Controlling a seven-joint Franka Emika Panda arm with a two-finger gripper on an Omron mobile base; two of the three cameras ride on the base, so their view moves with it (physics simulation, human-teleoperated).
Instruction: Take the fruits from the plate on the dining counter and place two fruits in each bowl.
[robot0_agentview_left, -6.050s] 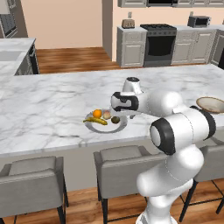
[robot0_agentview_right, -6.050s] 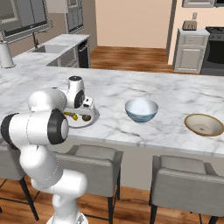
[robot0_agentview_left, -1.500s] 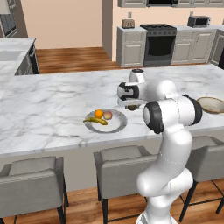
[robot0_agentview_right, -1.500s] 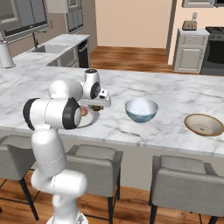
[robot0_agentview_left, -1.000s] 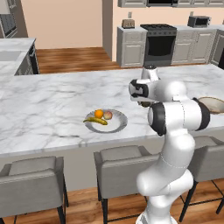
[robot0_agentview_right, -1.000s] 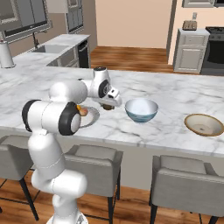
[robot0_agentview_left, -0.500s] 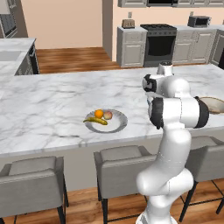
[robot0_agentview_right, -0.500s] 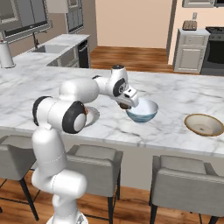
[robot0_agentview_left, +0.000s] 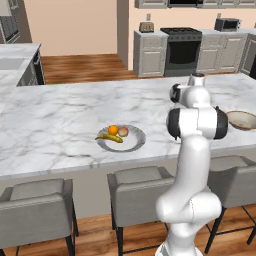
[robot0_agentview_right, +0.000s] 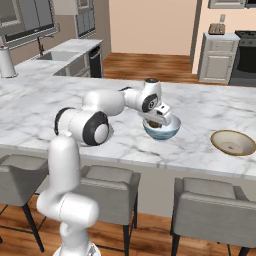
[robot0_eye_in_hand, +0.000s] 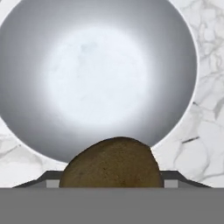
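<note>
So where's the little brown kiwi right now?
The kiwi is held in the robot's jaws just above the white-and-blue bowl, which sits on the marble counter left of the tan bowl in the right base view.

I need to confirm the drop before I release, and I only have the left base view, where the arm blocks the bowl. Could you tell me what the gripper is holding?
Observer: The gripper holds the brown kiwi between its fingers.
Operator: Is it over the right bowl?
Observer: Yes, it hangs above the white and blue bowl, not the tan bowl.
Operator: Is anything in that bowl already?
Observer: No, the hand view shows its inside bare.
</note>
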